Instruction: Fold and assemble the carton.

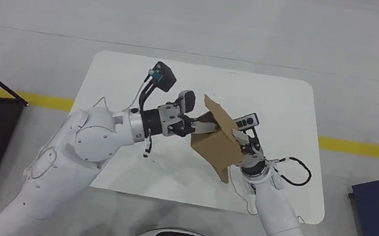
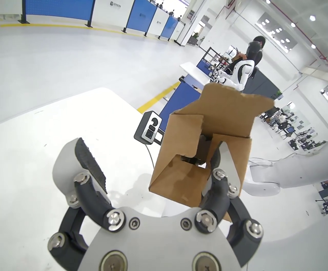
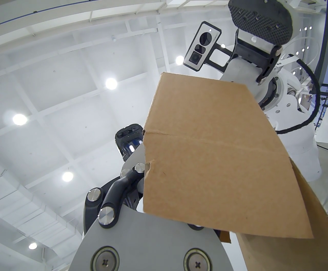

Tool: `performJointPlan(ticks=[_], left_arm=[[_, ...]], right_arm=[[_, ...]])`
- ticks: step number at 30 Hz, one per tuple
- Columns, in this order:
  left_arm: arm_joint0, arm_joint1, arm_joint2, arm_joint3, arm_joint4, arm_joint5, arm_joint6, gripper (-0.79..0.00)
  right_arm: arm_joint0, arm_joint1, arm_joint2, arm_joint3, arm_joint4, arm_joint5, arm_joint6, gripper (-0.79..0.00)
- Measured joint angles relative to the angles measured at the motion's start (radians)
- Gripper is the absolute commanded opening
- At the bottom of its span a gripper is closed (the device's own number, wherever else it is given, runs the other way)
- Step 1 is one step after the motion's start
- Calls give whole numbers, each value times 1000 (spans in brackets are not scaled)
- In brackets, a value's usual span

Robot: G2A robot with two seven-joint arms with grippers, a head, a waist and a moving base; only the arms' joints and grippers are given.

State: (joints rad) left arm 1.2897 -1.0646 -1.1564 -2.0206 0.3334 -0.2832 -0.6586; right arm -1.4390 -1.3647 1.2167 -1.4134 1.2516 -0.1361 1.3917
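Carton (image 1: 218, 147) was found aloft over the middle of the table (image 1: 285, 102), nearer its right edge and touching no surface. We judged the right gripper (image 1: 242, 141) clamped on a side wall, carrying the carton so that the flaps were reachable. The left gripper (image 2: 150, 148) stood spread wide, one finger (image 2: 225, 164) against a flap, apparently to press it inward. The open mouth faced the left edge. The long axis ran slantwise from far edge toward near edge, top flap raised.
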Motion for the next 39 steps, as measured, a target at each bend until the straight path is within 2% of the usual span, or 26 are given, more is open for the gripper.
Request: performJointPlan(ticks=[4, 8, 12, 14, 23, 26, 33, 37, 39], left_arm=[[-2, -1, -8, 0, -35, 8, 9, 0], [6, 2, -50, 4, -92, 16, 9, 0], [28, 3, -119, -5, -230, 0, 77, 0], [32, 2, -125, -7, -293, -5, 98, 0], [34, 1, -123, -4, -259, -1, 94, 0], [34, -4, -128, 35, -378, 61, 113, 0], [-29, -9, -163, 127, -889, 379, -77, 0], [-49, -18, -172, 158, -1167, 488, -138, 0], [-60, -21, -177, 172, -1269, 538, -151, -46]], right_arm=[[0, 0, 0, 0, 0, 0, 0, -785], [0, 0, 0, 0, 0, 0, 0, -785], [0, 0, 0, 0, 0, 0, 0, -785], [0, 0, 0, 0, 0, 0, 0, -785], [0, 0, 0, 0, 0, 0, 0, -785], [-6, -1, -6, 1, 12, 14, -11, -785], [-7, -3, 3, 61, 63, 35, 26, -785], [2, -3, 13, 93, 57, 20, 36, -785], [9, -2, 18, 112, 43, 16, 38, -785]])
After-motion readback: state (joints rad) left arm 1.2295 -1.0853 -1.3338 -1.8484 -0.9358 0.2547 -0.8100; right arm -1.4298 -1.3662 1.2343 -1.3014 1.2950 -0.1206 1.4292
